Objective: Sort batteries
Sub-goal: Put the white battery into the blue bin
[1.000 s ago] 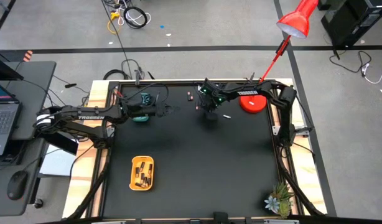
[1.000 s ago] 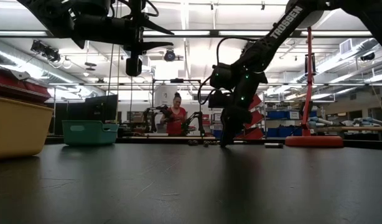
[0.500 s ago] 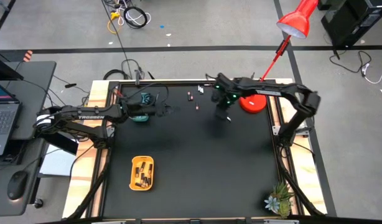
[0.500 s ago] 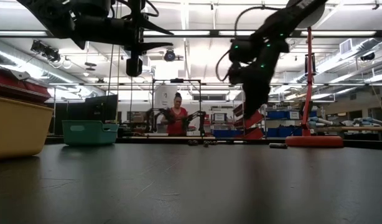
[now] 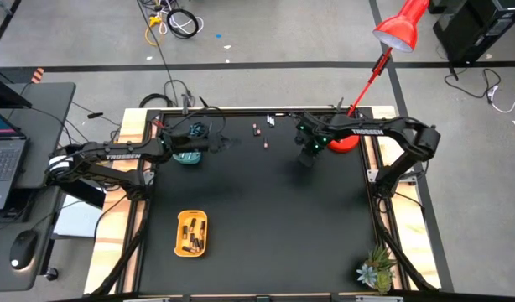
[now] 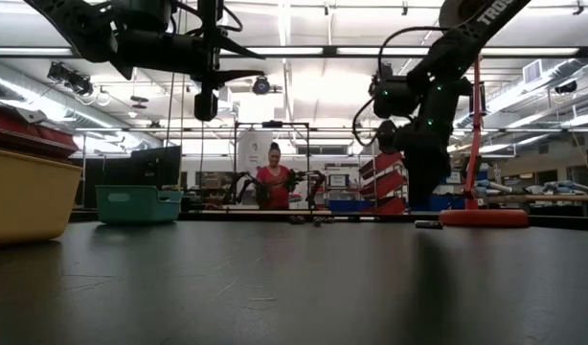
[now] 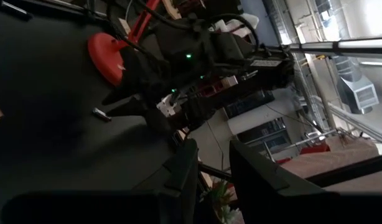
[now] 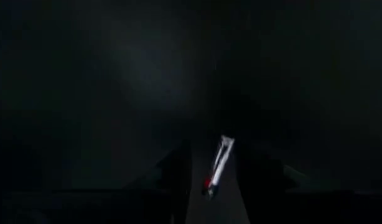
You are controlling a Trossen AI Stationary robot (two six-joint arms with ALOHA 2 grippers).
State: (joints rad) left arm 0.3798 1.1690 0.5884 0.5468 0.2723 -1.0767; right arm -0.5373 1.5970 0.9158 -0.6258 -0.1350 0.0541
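Note:
A whitish battery with a red end (image 8: 218, 163) lies on the black table beside the red lamp base (image 5: 341, 141); the low view shows the battery (image 6: 428, 224) flat on the mat. My right gripper (image 5: 307, 157) hovers above it, pointing steeply down, open, its fingers on either side of it and clear of it. A few more batteries (image 5: 258, 130) lie loose near the far edge. My left gripper (image 5: 226, 144) hangs level and open, high over the table next to the teal tray (image 5: 190, 156). The yellow tray (image 5: 191, 233) holds several batteries.
The red lamp's base and pole (image 5: 371, 71) stand right beside my right arm at the far right. A small plant (image 5: 375, 270) sits at the near right corner. The wide middle of the black mat (image 5: 274, 218) carries nothing.
My right gripper has lifted off the table near the loose batteries at the far middle and swung toward the right edge, rolling its wrist. It now hangs over the whitish battery by the lamp base. That battery has shifted slightly to the right.

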